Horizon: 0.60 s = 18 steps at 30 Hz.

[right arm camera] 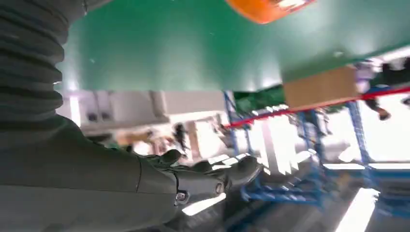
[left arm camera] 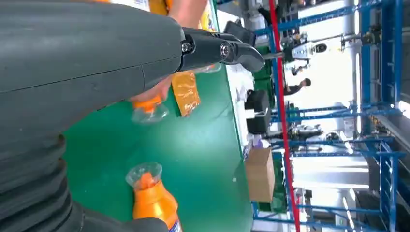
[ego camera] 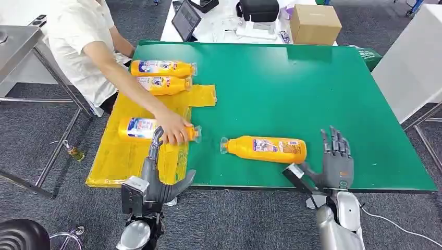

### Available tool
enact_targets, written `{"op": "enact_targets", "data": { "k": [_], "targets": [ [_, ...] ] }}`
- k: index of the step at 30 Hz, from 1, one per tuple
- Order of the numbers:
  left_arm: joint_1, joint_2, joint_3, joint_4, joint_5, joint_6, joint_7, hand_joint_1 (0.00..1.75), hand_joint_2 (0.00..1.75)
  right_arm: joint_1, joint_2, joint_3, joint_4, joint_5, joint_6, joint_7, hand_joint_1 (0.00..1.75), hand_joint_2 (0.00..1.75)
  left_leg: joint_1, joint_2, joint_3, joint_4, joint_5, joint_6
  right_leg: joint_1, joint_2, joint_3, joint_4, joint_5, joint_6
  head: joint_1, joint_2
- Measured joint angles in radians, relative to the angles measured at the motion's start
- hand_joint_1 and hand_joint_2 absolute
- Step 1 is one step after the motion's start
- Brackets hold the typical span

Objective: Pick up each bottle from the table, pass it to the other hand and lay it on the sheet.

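The right hand (ego camera: 336, 159) is held at the near edge of the green table (ego camera: 312, 94), palm turned down toward the table and just beside the base of the bottle on the green (ego camera: 266, 148). Its fingers point forward and are spread apart, with the thumb reaching toward the bottle; it holds nothing and does not seem to touch the bottle. That bottle lies on its side on the bare green surface, its clear cap pointing toward the yellow sheet (ego camera: 112, 161).

The left hand (ego camera: 159, 179) rises from below the table's near edge, over the sheet's near corner. Its fingers are extended and apart, one long finger reaching up toward the bottle at the sheet's edge (ego camera: 140, 128), its thumb out to the side; it holds nothing. The fingertip does not touch that bottle.

A person's hand (ego camera: 174, 127) rests on that bottle near its neck. Two more bottles (ego camera: 161, 68) lie side by side at the far end of the sheet. Beyond the table's far edge sits a cardboard box (ego camera: 314, 23).
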Motion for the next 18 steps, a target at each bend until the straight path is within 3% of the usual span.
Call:
{"op": "enact_targets", "data": {
  "k": [18],
  "targets": [
    [-0.051, -0.013, -0.026, 0.017, -0.014, 0.005, -0.003, 0.0, 1.75, -0.181, -0.055, 0.118, 0.349, 0.007, 0.0, -0.035, 0.0, 1.75, 0.0, 0.001, 0.0, 0.0, 0.0, 0.0, 0.0, 0.0, 0.0, 0.0, 0.0, 0.0, 0.0, 0.0]
  ]
}}
